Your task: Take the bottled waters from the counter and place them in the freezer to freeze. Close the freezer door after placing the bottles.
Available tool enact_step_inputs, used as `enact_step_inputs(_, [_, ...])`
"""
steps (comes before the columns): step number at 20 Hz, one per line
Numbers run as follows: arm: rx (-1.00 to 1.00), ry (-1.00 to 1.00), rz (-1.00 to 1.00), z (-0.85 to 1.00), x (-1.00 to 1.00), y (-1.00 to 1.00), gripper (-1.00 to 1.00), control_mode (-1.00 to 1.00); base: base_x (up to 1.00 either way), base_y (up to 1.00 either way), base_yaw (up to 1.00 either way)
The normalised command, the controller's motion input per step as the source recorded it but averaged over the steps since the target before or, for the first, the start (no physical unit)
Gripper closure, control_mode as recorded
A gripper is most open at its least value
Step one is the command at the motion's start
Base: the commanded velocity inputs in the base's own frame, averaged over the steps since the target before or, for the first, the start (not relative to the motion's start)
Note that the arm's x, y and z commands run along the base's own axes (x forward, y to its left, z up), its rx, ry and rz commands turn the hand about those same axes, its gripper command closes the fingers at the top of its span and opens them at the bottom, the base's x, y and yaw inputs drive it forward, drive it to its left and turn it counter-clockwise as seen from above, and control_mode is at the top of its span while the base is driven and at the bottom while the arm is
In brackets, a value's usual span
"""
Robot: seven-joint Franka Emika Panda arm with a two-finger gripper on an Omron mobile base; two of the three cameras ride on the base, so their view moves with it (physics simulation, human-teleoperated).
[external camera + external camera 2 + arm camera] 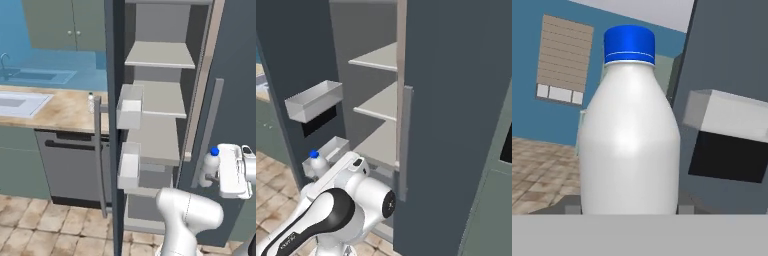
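My gripper [209,176] is shut on a bottled water [210,167], a whitish bottle with a blue cap, held upright in front of the open freezer [157,100], low and to the right of its pale shelves. From the other side, that bottle [317,164] stands by the lower white bin of the open freezer door [296,60]. The hand view has the bottle [629,145] close up between the fingertips. Another bottled water [91,102] stands on the beige counter [60,112], just left of the freezer door [114,125], which I see edge-on.
Two white bins [130,107] stick out from the open door's inner face. A closed dark door with a grey bar handle [212,125] stands right of the opening. A white sink [20,102] sits in the counter, above a green cabinet left of a dark dishwasher [70,165].
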Motion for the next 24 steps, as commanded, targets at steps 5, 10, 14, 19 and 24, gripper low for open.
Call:
enact_step_inputs(5, [0.00, 0.00, 0.00, 0.00, 0.00, 0.00, 1.00, 1.00, 0.09, 0.00, 0.30])
enact_step_inputs(10, [0.00, 0.00, 0.00, 0.00, 0.00, 0.00, 1.00, 1.00, 0.21, -0.11, 0.10])
enact_step_inputs(14, [0.00, 0.00, 0.00, 0.00, 0.00, 0.00, 1.00, 1.00, 0.36, -0.10, -0.08])
enact_step_inputs(19, [0.00, 0.00, 0.00, 0.00, 0.00, 0.00, 1.00, 1.00, 0.36, -0.05, -0.07])
enact_step_inputs(24, [0.00, 0.00, 0.00, 0.00, 0.00, 0.00, 1.00, 1.00, 0.46, 0.00, -0.04])
